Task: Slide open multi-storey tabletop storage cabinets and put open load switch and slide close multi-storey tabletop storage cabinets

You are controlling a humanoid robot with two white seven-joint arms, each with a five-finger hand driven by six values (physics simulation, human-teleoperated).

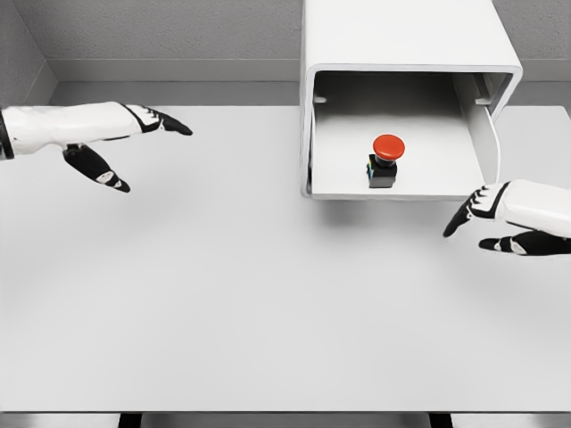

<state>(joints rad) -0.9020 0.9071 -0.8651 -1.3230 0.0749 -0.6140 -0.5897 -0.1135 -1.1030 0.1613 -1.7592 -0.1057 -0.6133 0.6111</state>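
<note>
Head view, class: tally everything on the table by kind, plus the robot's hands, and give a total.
Storage cabinet with its drawer pulled out: 1
Red-capped switch standing in the drawer: 1
Robot hands: 2, left hand and right hand, both open and holding nothing
Total: 4

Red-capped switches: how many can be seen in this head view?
1. The red-capped switch stands inside the open drawer of the white cabinet. Others may be hidden inside.

You can't see the cabinet [406,53] top, cut off at twelve o'clock. Both forearms run off the frame at nine and three. The switch [384,160] base is too small to read.
</note>
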